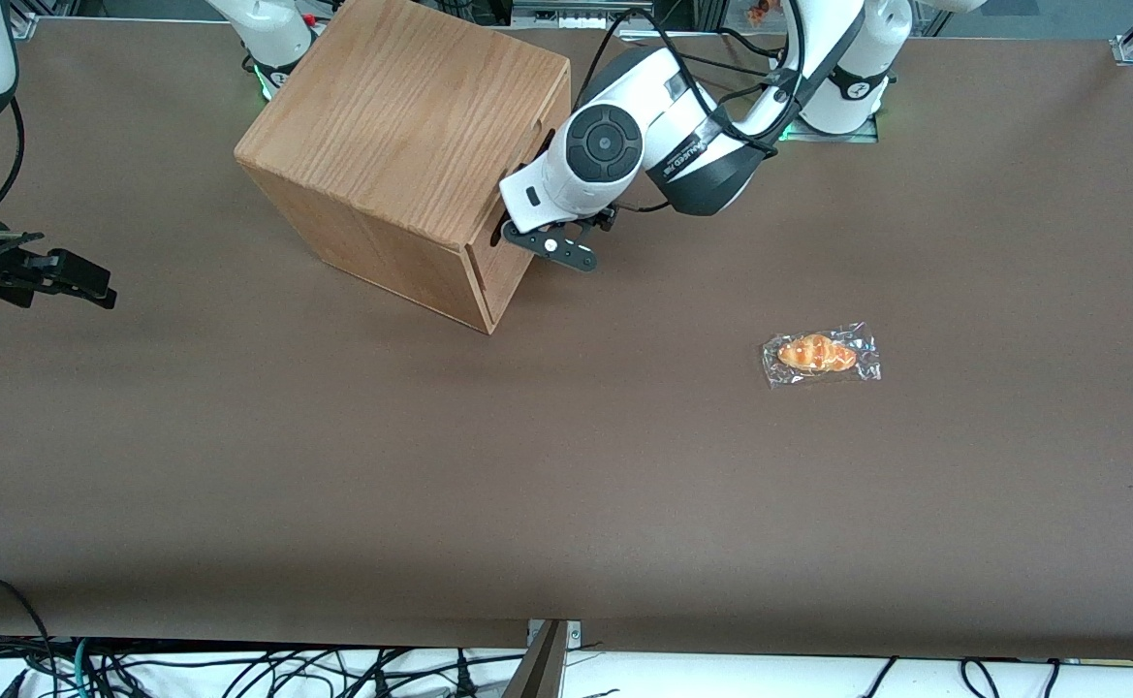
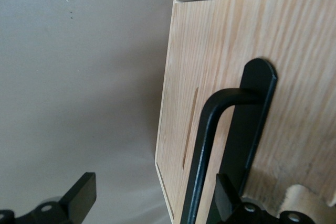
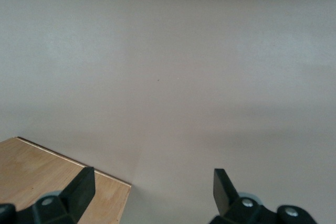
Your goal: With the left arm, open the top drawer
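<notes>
Brown counter (image 1: 566, 485) carries oak cabinet (image 1: 401, 145). Top drawer (image 2: 294, 77) seen shut, black bar handle (image 2: 202, 156) on front. Left arm (image 1: 682, 126) gripper (image 2: 152, 203) placed at handle, jaws spread wide, one finger (image 2: 226, 198) beside bar. Wrapped pastry (image 1: 821, 354) left nearer front camera.

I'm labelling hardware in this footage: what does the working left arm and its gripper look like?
The left arm is glossy white with dark grey bands, a round dark disc on its wrist housing, and black cables looped along it. Its gripper, at the top drawer front, is small, black, with silver screws.

Tool (image 1: 539, 236) at top drawer (image 1: 518, 208) front; pastry (image 1: 818, 353) nearer camera
</notes>
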`<state>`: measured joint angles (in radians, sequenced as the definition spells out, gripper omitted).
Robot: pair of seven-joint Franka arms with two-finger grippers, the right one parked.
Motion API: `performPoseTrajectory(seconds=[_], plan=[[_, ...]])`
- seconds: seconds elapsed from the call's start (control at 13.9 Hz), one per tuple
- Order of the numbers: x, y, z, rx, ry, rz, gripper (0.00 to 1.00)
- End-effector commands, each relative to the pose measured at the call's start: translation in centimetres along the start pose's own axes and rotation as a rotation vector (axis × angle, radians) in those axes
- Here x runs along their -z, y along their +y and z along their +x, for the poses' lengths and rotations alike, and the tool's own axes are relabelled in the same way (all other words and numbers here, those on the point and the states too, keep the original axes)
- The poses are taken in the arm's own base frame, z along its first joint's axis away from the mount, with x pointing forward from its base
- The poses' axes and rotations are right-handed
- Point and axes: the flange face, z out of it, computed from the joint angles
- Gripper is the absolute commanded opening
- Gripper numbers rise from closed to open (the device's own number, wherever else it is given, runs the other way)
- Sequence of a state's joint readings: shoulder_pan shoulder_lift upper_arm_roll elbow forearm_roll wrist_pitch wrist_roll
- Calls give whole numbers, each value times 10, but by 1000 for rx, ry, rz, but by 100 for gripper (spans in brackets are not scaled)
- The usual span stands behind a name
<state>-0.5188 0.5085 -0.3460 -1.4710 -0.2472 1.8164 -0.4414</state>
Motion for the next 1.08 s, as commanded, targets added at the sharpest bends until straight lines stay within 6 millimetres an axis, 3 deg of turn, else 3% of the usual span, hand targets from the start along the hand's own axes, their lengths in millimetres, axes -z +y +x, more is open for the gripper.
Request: performPoseTrajectory(seconds=[0.0, 0.43, 0.65, 1.01], plan=[[2, 0, -3, -14, 7, -3, 100], [-3, -3, 1, -22, 28, 24, 100], [-17, -4, 1, -21, 41, 21, 100], [-15, -7, 1, -16, 40, 22, 100]])
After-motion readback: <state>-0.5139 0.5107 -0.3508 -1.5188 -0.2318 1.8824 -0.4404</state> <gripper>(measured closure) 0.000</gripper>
